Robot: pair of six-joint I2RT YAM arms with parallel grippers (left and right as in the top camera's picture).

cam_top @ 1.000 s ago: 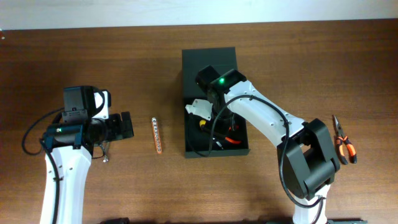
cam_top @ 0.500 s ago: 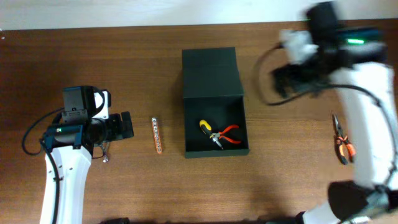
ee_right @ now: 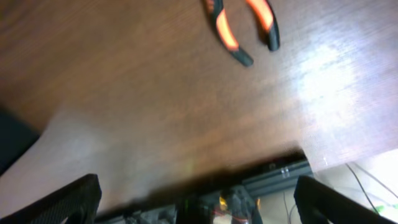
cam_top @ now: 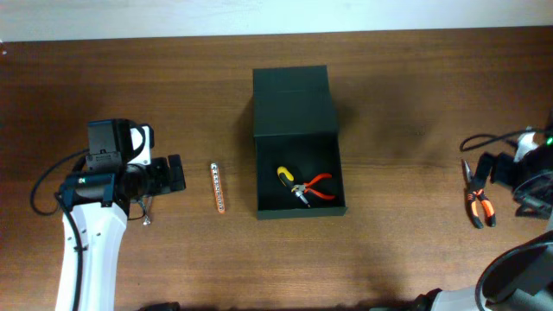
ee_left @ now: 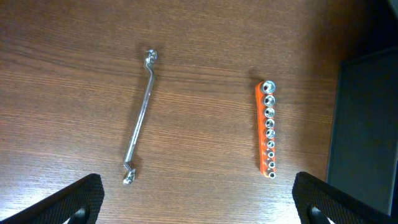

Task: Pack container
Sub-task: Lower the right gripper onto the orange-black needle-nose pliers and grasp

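The dark green container [cam_top: 294, 104] stands open at the table's middle, its flap lid lying flat behind it. Inside lie red-handled pliers [cam_top: 315, 187] and a yellow-handled tool [cam_top: 286, 176]. My left gripper [cam_top: 178, 173] is open and empty, left of an orange socket rail [cam_top: 219, 187]. The left wrist view shows the rail [ee_left: 268, 129], a silver wrench [ee_left: 140, 118], the container's wall [ee_left: 367, 124] and my open left gripper [ee_left: 199, 202]. My right gripper [cam_top: 494, 168] is open at the far right, beside orange-and-black pliers [cam_top: 475, 197], which also show in the right wrist view [ee_right: 242, 28].
The silver wrench [cam_top: 147, 214] lies partly under my left arm. The table's front edge and a metal frame [ee_right: 273, 171] show in the right wrist view below my right gripper [ee_right: 196, 202]. The pliers at the right lie near the table's right edge.
My right arm has left the container, swung up and to the right, and come down at the far right by the orange-and-black pliers. The red pliers stay in the container. The left arm is unmoved.
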